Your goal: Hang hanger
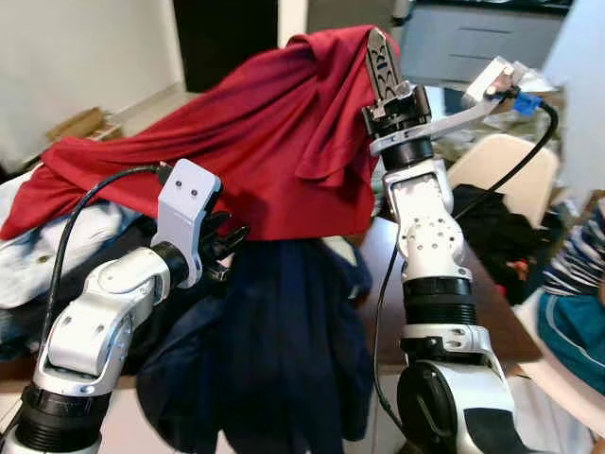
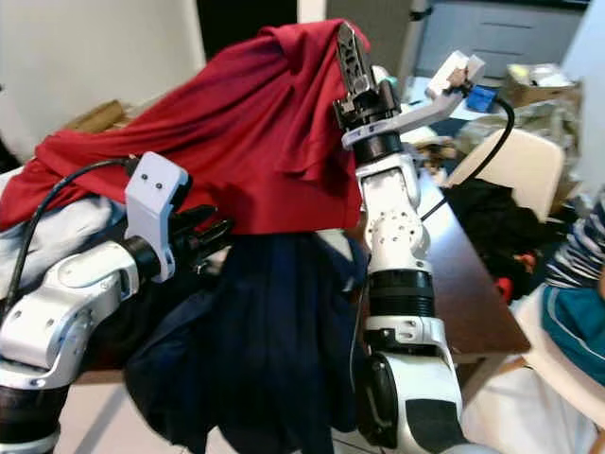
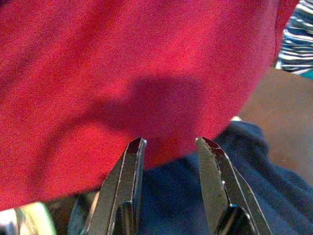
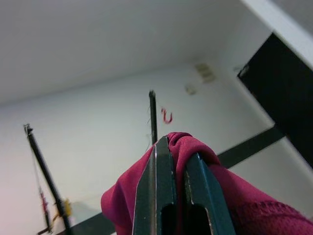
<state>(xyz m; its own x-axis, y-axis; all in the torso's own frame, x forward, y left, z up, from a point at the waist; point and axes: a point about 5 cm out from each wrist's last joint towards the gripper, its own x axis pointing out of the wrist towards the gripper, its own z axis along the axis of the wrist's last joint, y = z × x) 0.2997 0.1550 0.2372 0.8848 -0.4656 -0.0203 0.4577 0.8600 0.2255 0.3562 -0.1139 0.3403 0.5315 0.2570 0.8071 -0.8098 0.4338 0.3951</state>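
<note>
Right pincer (image 1: pixel 378 47) is up high, clenched on a bunch of the red shirt (image 1: pixel 255 142); I can't make out the hanger under it. Left pincer (image 3: pixel 171 147) is released beneath the hem. Risk: fabric slips free and drops onto the tabletop (image 1: pixel 492 312).

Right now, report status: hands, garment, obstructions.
Right hand raised, shut on red shirt. Left hand open at the shirt's lower edge. Dark blue garment hangs below. No hanger visible.

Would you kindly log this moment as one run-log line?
right gripper: raised, shut on red shirt | left gripper: open, at shirt's lower edge | navy garment: hanging below | hanger: not discernible
</note>
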